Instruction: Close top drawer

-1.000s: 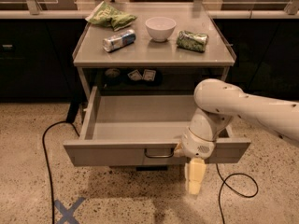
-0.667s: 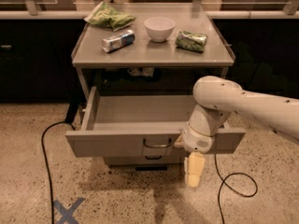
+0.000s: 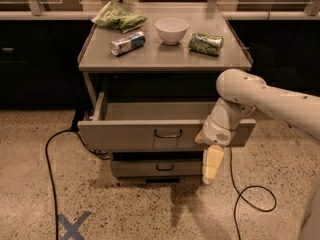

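Observation:
The top drawer (image 3: 125,134) is a wide grey drawer with a small dark loop handle (image 3: 168,133) at its centre. It stands partly pulled out from the grey cabinet, and its inside looks empty. My gripper (image 3: 212,163) points downward against the right part of the drawer front, right of the handle, with its cream tip hanging below the drawer's lower edge. My white arm (image 3: 260,96) reaches in from the right and hides part of the drawer's front.
A shorter grey drawer (image 3: 157,167) sits shut below. On the cabinet top (image 3: 165,59) lie a green chip bag (image 3: 119,18), a white bowl (image 3: 172,30), a silver can (image 3: 127,43) and a green packet (image 3: 205,43). Black cables (image 3: 48,174) (image 3: 252,196) run on the floor. Blue tape X (image 3: 72,226).
The top drawer has slid farther into the cabinet, and my gripper has moved with its front toward the cabinet.

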